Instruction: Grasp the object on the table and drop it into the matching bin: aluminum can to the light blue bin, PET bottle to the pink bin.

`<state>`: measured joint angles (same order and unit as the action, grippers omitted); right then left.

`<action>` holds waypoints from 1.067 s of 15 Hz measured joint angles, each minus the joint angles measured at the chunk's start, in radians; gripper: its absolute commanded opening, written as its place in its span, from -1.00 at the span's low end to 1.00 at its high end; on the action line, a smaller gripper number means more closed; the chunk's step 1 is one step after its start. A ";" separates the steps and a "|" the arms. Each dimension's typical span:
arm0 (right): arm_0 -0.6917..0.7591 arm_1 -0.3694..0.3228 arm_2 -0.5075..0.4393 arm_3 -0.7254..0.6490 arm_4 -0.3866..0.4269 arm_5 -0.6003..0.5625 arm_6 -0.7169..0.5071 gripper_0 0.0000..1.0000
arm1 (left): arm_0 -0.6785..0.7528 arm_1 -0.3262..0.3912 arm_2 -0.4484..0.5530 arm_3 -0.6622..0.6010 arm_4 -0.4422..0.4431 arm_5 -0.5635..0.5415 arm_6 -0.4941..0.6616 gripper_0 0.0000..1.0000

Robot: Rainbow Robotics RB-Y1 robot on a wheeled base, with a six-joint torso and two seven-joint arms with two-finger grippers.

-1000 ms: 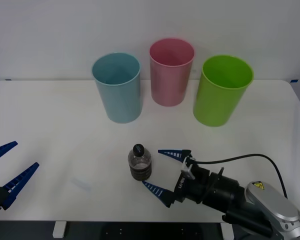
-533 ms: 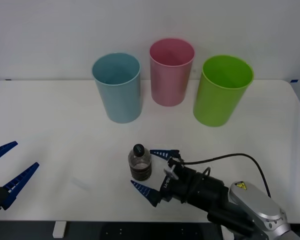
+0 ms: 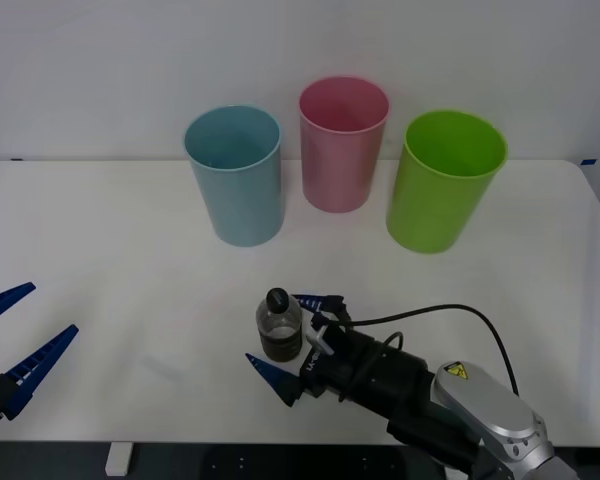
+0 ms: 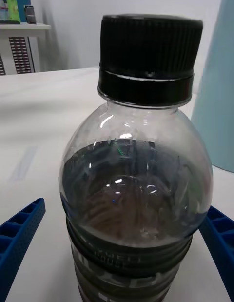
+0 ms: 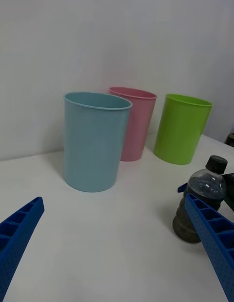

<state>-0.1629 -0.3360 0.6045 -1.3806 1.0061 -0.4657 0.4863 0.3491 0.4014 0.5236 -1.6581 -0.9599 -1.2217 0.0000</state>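
While upright on worktop [image 3: 100, 260], PET bottle [image 3: 279, 327] ungrasped between wide right gripper [image 3: 290, 335] fingers; pink bin [image 3: 342, 142] pending.

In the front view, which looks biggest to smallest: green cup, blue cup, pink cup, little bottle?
1. Green cup and blue cup: look alike, too close to rank.
2. Pink cup: looks smaller, but stands farther back.
3. Bottle: clearly smallest.

Right gripper [image 3: 294, 338] reached forward low over table, fingers spread wide. Left gripper [image 3: 18, 336] held parked at near left edge, fingers spread.
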 measured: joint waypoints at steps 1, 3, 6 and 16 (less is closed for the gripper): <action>-0.001 0.000 0.002 0.000 0.000 0.003 0.000 1.00 | 0.000 0.000 0.000 0.000 0.000 0.000 0.000 1.00; -0.003 0.000 0.003 0.000 0.000 0.010 0.000 1.00 | 0.000 0.000 0.000 0.000 0.000 0.000 0.000 1.00; -0.004 0.000 0.003 0.000 0.000 0.016 -0.002 -0.86 | 0.000 0.000 0.000 0.000 0.000 0.000 0.000 1.00; -0.010 -0.002 -0.009 0.000 -0.012 0.017 -0.010 -1.00 | 0.000 0.000 0.000 0.000 0.000 0.000 0.000 1.00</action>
<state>-0.1733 -0.3377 0.5951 -1.3806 0.9936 -0.4484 0.4759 0.3491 0.4014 0.5236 -1.6581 -0.9599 -1.2217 0.0000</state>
